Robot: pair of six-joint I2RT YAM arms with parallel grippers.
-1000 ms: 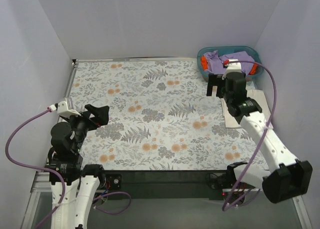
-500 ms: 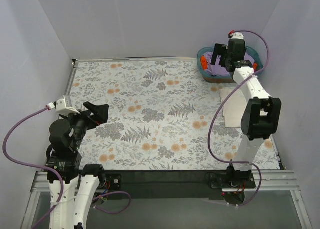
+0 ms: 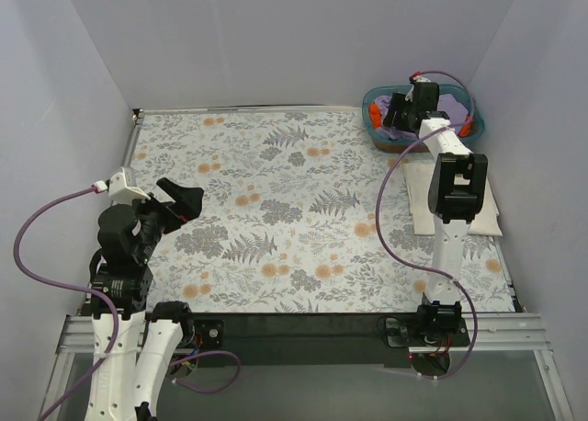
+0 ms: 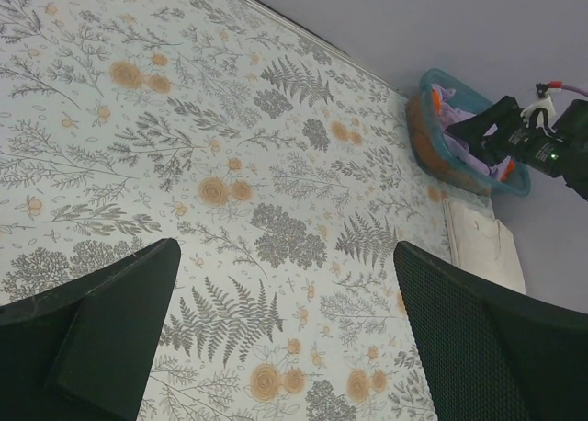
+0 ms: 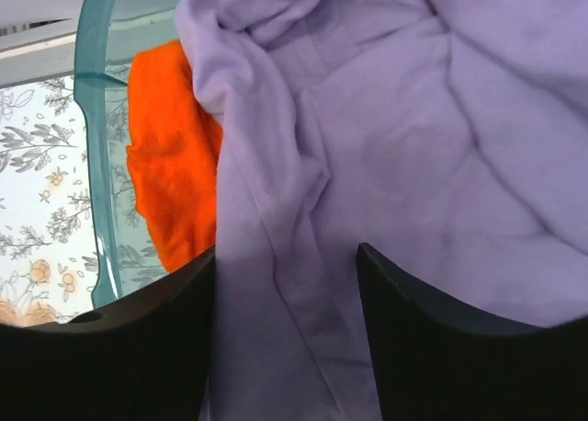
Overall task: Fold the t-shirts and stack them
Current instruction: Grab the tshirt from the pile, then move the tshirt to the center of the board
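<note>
The lavender-purple t-shirt (image 5: 386, 136) lies crumpled in the teal basket (image 5: 90, 118), with the orange t-shirt (image 5: 170, 177) beside it. My right gripper (image 5: 287, 274) is closing and hangs low over the purple cloth, one finger on either side of a fold. In the top view it (image 3: 402, 114) sits over the basket (image 3: 376, 99) at the far right. The cream-white folded t-shirt (image 3: 418, 196) lies flat on the right side of the table, and shows in the left wrist view (image 4: 482, 246). My left gripper (image 3: 181, 199) is open and empty above the table's left side.
The floral tablecloth (image 3: 276, 200) covers the table. Grey walls close in the left, back and right sides. The right arm (image 3: 455, 182) stretches over the cream shirt toward the basket.
My right arm has reached forward from above the cream shirt to the basket and come down over the purple shirt. The left arm has shifted only slightly.
</note>
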